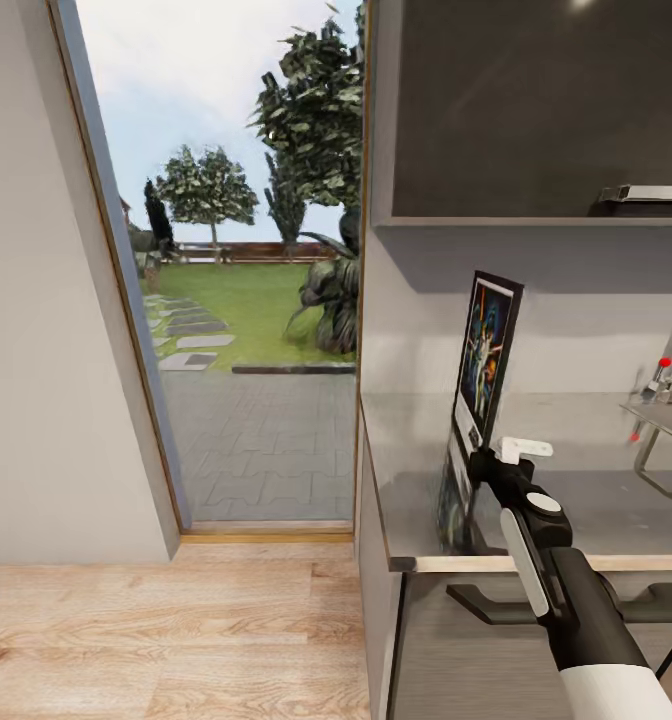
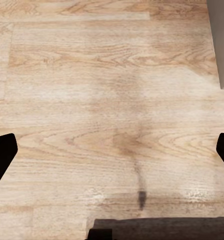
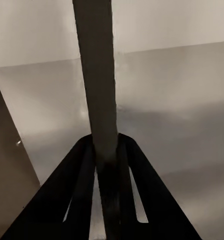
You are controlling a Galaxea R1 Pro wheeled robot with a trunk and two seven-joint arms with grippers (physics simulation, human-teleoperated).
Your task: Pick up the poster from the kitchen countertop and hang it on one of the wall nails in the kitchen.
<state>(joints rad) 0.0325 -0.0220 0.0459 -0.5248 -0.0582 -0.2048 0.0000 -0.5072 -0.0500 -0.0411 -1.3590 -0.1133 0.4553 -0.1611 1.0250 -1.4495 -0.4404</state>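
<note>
My right gripper (image 1: 482, 463) is shut on the lower edge of the poster (image 1: 488, 352) and holds it upright, edge-on, above the near left end of the glossy grey kitchen countertop (image 1: 586, 505). Its dark blue artwork and white border face left. In the right wrist view the poster (image 3: 96, 75) is a dark vertical strip pinched between the black fingers (image 3: 79, 180) of the right gripper (image 3: 106, 167). My left gripper (image 2: 112, 152) is open over the wood floor, with one fingertip (image 2: 2, 155) at each side of that view. The wall nails are out of view.
A tap and sink (image 1: 666, 390) sit at the counter's right. An upper cabinet (image 1: 536, 100) hangs overhead, and a dark handle (image 1: 576, 603) fronts the cabinets below. To the left, an open doorway (image 1: 256, 330) leads to a garden, beside a pale wall (image 1: 36, 300) and wood floor (image 1: 156, 630).
</note>
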